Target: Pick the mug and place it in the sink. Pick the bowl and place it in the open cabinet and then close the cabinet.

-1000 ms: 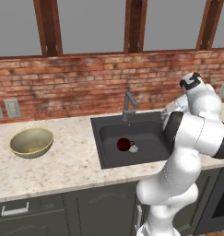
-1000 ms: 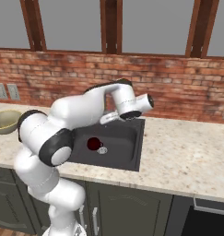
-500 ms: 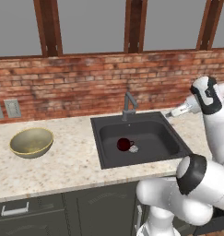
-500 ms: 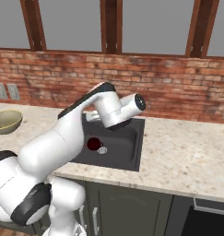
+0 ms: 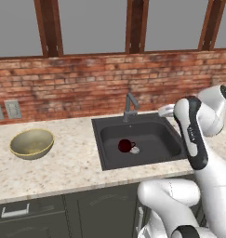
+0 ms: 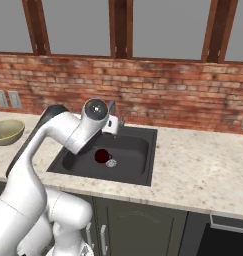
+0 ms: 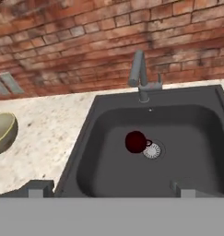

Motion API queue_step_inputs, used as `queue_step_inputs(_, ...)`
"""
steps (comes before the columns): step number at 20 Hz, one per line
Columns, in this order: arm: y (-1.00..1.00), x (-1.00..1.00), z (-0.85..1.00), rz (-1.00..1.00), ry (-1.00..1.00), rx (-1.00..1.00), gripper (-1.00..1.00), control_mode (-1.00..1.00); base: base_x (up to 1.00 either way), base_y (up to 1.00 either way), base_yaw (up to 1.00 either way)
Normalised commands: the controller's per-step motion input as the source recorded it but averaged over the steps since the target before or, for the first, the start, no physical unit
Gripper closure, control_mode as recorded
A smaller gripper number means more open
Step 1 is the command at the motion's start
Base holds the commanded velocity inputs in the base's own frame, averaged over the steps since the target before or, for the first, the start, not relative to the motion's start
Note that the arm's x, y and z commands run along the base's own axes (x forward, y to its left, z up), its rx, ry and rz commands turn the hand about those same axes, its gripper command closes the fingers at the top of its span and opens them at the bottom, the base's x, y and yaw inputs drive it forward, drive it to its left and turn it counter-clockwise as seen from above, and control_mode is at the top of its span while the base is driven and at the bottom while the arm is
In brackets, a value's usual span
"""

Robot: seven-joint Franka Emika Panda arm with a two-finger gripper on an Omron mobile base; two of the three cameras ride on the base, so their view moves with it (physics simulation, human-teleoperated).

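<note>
A: Where is the mug (image 5: 125,145)?
B: On the sink (image 5: 157,122) floor, near the middle, just beside the drain (image 7: 152,150).
A: And the bowl (image 5: 32,143)?
B: On the counter (image 5: 63,162), left of the sink.
A: Gripper (image 7: 109,189) status?
B: Jaws fully apart, empty, above the sink.

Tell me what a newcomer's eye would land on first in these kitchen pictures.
First the small dark red mug, sitting in the dark sink right beside the round silver drain, with the grey faucet rising behind it against the red brick wall. Next the big white arm, bent above the basin's right side with its gripper open and empty. Last the olive-tan bowl, alone on the speckled counter left of the sink.
</note>
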Motion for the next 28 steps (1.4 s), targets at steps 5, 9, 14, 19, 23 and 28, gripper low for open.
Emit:
queue_step_inputs(5, 0.33, -0.12, 0.4, -0.23, 0.04, -0.07, -1.0, -1.0, 0.0, 0.0, 0.0)
queue_step_inputs(9, 0.07, -0.04, 0.51, -0.06, 0.08, -0.08, -1.0, -1.0, 0.0, 0.0, 0.0)
queue_step_inputs(14, 0.08, -0.23, 0.62, -0.02, 0.15, -0.14, -1.0, -1.0, 0.0, 0.0, 0.0)
queue_step_inputs(19, 0.09, -0.45, 0.47, 0.0, 0.12, -0.14, -1.0, -1.0, 0.0, 0.0, 0.0)
queue_step_inputs(23, 0.22, -0.07, 0.04, 0.0, 0.04, -0.05, -1.0, 1.0, -0.07, 0.75, 0.0)
queue_step_inputs(28, 0.0, 0.0, 0.0, 0.0, 0.0, 0.0, -1.0, 1.0, 0.0, 1.0, 0.0)
